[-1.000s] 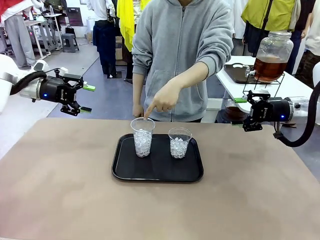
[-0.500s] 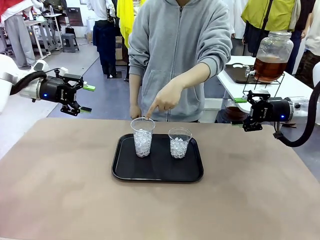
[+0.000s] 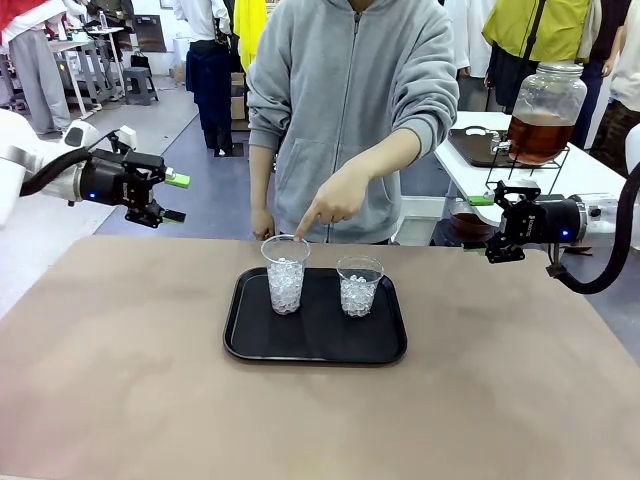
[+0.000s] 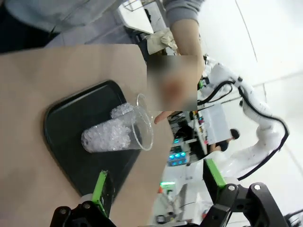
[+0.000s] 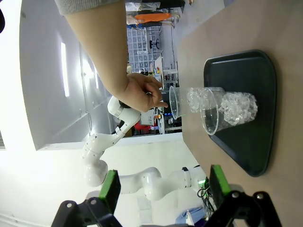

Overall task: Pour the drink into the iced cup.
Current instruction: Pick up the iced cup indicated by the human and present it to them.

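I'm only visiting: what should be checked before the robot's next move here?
1. Left hand and right hand open, empty: ok.
2. Taller cup and shorter cup upright, iced, on the tray: ok.
3. Target marked: person's hand points at the taller cup's rim: ok.
4. Person's hand clear of the cups: not ok.
5. Drink within reach: cannot tell; its jar stands on a side table.

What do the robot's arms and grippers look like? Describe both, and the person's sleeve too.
The left arm and right arm are white and rounded. The left gripper and right gripper are black and two-fingered with green pads, and each has a small blue light behind it. A black cable runs along the right arm. The person's sleeve is grey hoodie fabric.
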{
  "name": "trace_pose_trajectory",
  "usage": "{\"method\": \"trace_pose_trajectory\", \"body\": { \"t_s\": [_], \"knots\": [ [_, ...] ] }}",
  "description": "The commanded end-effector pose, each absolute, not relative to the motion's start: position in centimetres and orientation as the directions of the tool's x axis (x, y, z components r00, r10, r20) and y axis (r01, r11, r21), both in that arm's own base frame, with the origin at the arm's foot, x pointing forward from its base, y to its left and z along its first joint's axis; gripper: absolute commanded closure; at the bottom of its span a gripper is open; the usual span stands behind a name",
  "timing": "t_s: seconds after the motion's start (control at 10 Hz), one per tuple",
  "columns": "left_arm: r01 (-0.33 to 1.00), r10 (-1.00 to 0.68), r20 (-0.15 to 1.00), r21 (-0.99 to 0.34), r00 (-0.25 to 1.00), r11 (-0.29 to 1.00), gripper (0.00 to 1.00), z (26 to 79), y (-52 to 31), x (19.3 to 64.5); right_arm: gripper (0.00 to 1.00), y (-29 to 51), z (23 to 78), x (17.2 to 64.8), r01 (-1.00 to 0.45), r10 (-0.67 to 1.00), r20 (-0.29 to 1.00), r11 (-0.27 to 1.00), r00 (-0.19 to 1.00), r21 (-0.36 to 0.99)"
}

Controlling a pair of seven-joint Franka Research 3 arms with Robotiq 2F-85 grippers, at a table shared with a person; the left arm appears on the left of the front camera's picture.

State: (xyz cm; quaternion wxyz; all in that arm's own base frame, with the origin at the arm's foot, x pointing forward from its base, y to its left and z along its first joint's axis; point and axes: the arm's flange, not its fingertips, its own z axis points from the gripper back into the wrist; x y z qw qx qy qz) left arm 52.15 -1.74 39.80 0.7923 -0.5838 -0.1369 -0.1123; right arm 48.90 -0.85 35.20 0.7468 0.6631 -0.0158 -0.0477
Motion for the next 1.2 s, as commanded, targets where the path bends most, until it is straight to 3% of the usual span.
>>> {"method": "trace_pose_trajectory", "body": {
  "t_s": [0.0, 0.3, 0.4, 0.8, 1.0, 1.1],
  "knots": [
    [0.548, -0.048, 0.553, -0.804, 0.832, 0.231, 0.0, 38.0, -1.5, 52.0, 0.0, -0.8, 35.2, 49.0, 0.048, -0.097, -0.036, 0.121, 0.995, 0.991],
    [0.68, -0.159, 0.661, -0.719, 0.733, 0.142, 0.0, 36.9, -2.1, 51.2, 0.0, -0.8, 35.2, 49.0, 0.048, -0.097, -0.036, 0.121, 0.995, 0.991],
    [0.609, -0.108, 0.603, -0.754, 0.79, 0.245, 0.0, 37.8, -2.0, 51.9, 0.0, -0.8, 35.2, 49.0, 0.048, -0.097, -0.036, 0.121, 0.995, 0.991],
    [0.631, -0.123, 0.621, -0.741, 0.774, 0.23, 0.0, 37.1, -2.0, 51.8, 0.0, -0.8, 35.2, 49.0, 0.048, -0.097, -0.036, 0.121, 0.995, 0.991],
    [0.846, -0.143, 0.834, -0.52, 0.533, 0.12, 0.0, 35.4, -2.3, 51.9, 0.0, -0.8, 35.2, 49.0, 0.048, -0.097, -0.036, 0.121, 0.995, 0.991],
    [0.898, -0.161, 0.884, -0.43, 0.439, 0.092, 0.0, 34.4, -2.7, 51.9, 0.0, -0.8, 35.2, 49.0, 0.048, -0.097, -0.036, 0.121, 0.995, 0.991]
  ]
}}
